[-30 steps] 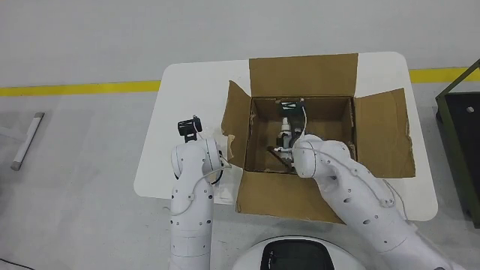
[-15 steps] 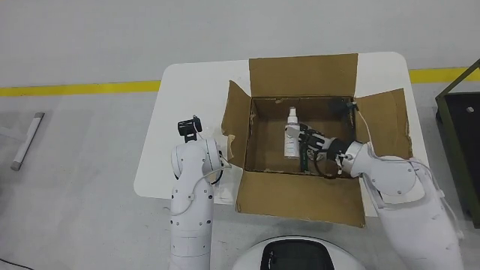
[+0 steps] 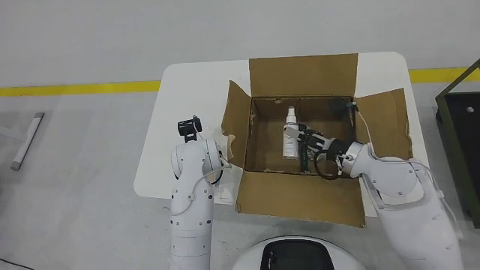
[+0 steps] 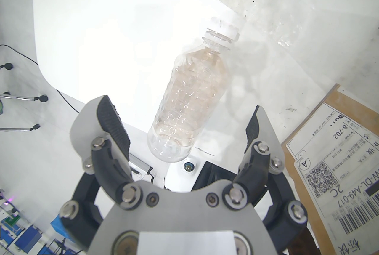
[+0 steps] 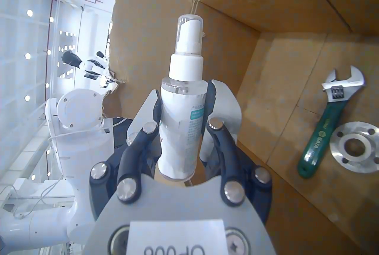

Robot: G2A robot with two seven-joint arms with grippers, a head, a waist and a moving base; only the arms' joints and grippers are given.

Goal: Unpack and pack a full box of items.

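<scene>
Right gripper (image 5: 182, 108) has risen a little and turned in the box's middle, now pinching a spray bottle (image 5: 181, 126).

Smooth, white-capped, the bottle sits clamped inside the brown cardboard box (image 3: 300, 75), where a green-handled wrench (image 5: 325, 131) lies just beside a round metal ring (image 5: 353, 146) on bare floor. Left gripper (image 4: 180, 114) hangs spread over a ribbed clear plastic bottle (image 4: 192, 96) lying on the white table (image 4: 103, 16).
</scene>
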